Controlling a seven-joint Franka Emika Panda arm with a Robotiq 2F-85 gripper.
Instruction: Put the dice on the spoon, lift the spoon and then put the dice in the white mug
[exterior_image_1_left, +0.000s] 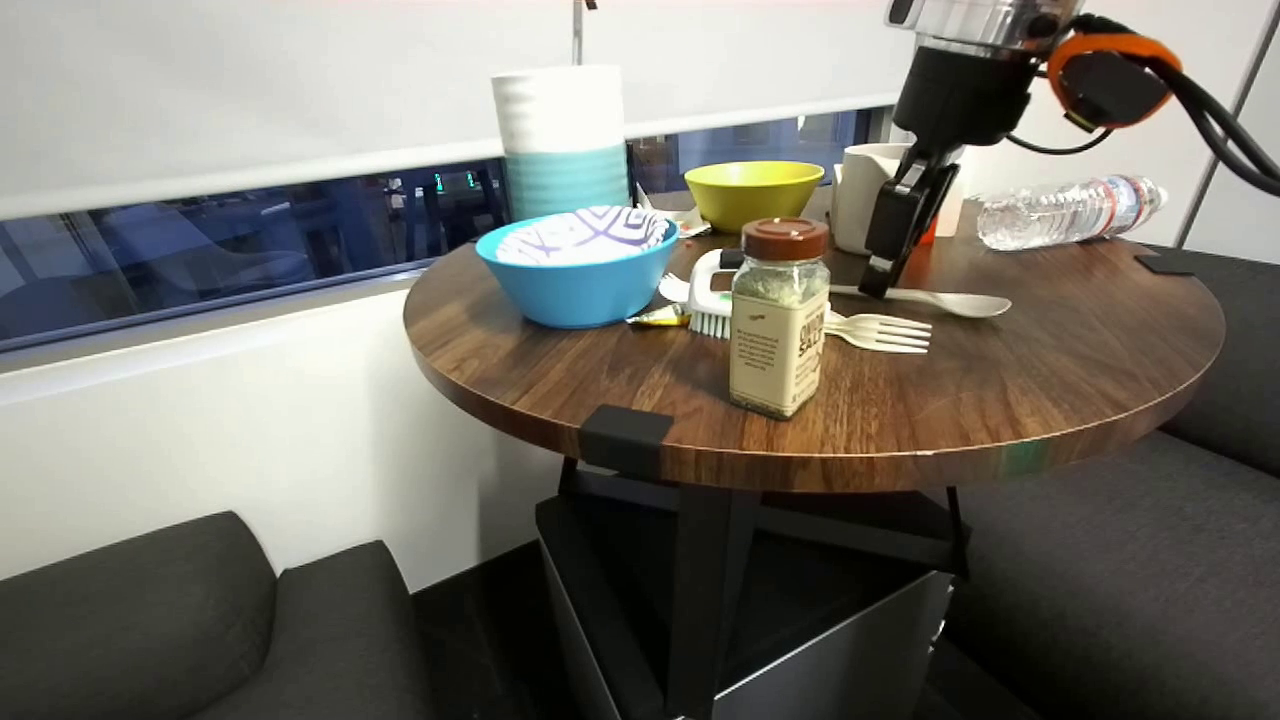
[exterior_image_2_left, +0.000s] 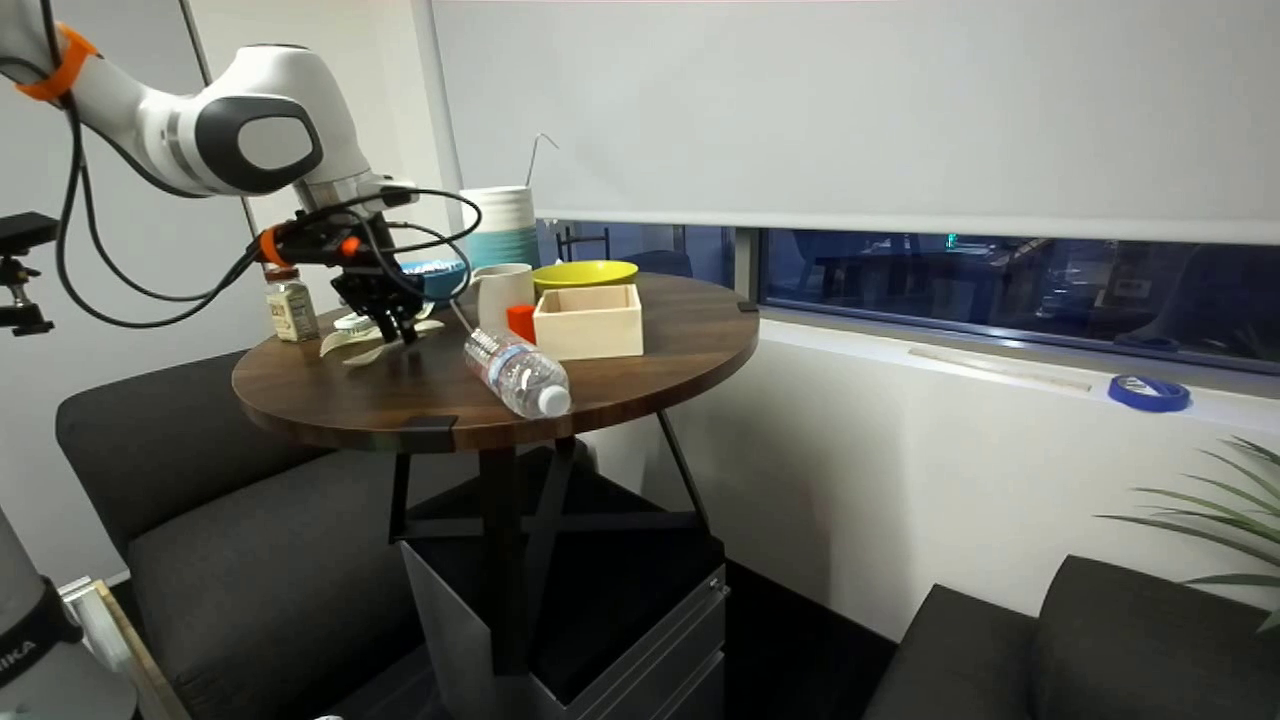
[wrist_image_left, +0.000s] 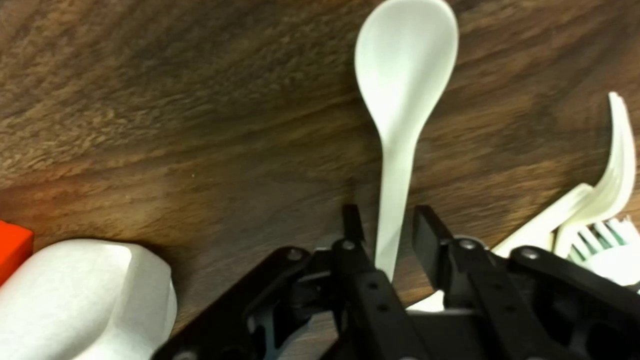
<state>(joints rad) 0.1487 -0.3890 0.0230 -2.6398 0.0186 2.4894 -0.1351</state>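
Observation:
The whitish spoon (wrist_image_left: 407, 60) lies flat on the table, its bowl pointing away from my gripper in the wrist view; it also shows in an exterior view (exterior_image_1_left: 965, 302). My gripper (wrist_image_left: 387, 215) is open, its two fingers on either side of the spoon's handle with a gap on each side. The fingertips are low, close to the table, in an exterior view (exterior_image_1_left: 880, 280). The white mug (exterior_image_2_left: 503, 292) stands beside the gripper and shows partly in the wrist view (wrist_image_left: 95, 300). A red-orange block shape (exterior_image_2_left: 521, 322) is at its side. I cannot make out any marked dice.
A fork (exterior_image_1_left: 880, 332), a white brush (exterior_image_1_left: 710, 285) and a brown-lidded salt jar (exterior_image_1_left: 780, 330) stand or lie near the spoon. A blue bowl (exterior_image_1_left: 575, 285), a yellow bowl (exterior_image_1_left: 755, 195), a water bottle (exterior_image_1_left: 1070, 212) and a wooden box (exterior_image_2_left: 590, 325) surround them.

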